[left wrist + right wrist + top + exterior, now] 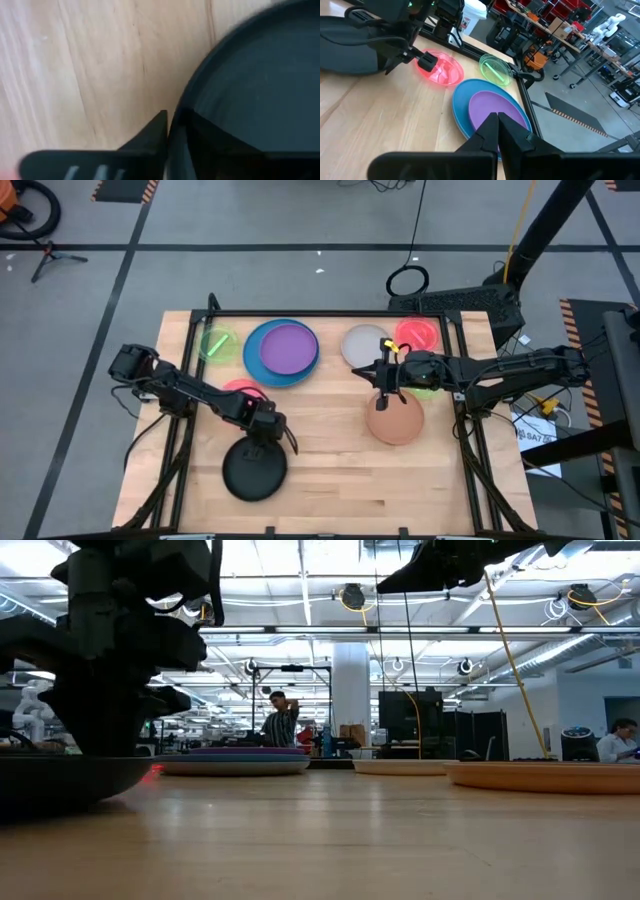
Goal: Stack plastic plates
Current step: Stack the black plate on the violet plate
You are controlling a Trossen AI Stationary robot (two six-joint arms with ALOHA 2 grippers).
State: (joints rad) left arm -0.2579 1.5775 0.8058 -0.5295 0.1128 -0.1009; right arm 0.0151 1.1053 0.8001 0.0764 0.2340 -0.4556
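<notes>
My left gripper (265, 432) is shut on the far rim of the black plate (254, 472) at the table's near left; the plate also shows in the low view (70, 778). My right gripper (497, 131) is shut and empty, up in the air over the far edge of the tan plate (396, 422). The purple plate (289, 347) lies on the blue plate (262, 366) at the far middle. A beige plate (359, 345), two pink plates (420, 333) (243, 389) and two green ones (218, 344) (427, 390) lie flat on the table. My left gripper pinches the black plate's rim (176, 116) at its far edge, one finger (150, 135) outside the rim and one inside the plate. The fingers come from above, pointing down. Whether the plate is clear of the table, I cannot tell.
The wooden table (330, 480) has free room in its near middle and near right. A dark frame rail (330, 313) runs along the far edge. People and workbenches show in the room beyond the table (282, 720).
</notes>
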